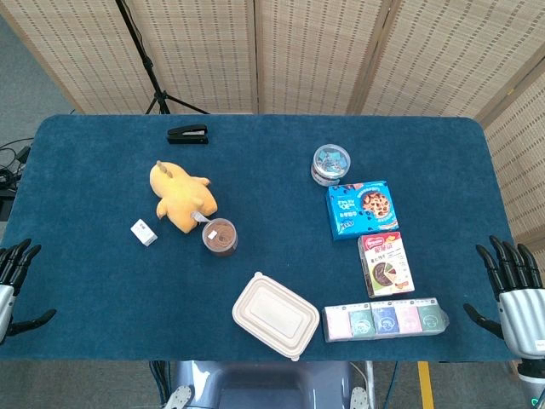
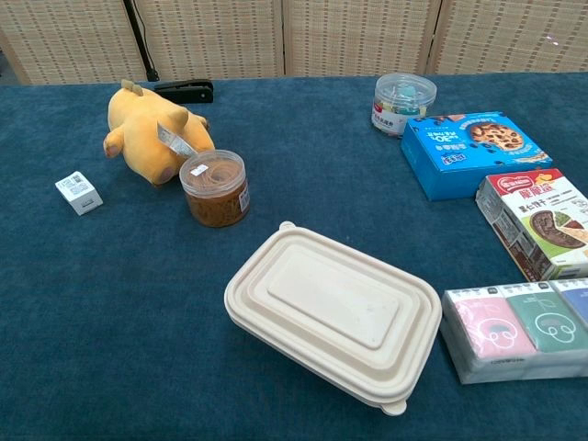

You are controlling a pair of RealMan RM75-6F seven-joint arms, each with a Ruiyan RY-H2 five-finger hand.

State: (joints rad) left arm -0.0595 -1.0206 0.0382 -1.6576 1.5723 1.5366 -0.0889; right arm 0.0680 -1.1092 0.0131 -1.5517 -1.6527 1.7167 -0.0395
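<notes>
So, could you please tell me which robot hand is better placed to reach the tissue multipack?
Probably the right robot hand: it rests open beside the tissue multipack, while the left robot hand sits across the table.

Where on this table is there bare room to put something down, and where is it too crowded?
Bare cloth lies in the near-left area, bordered by the white cube, the brown jar and the lidded container, near the left hand. More lies mid-table between the plush toy and the round tub. The right side is crowded: cookie box, snack box, tissue pack, near the right hand.
</notes>
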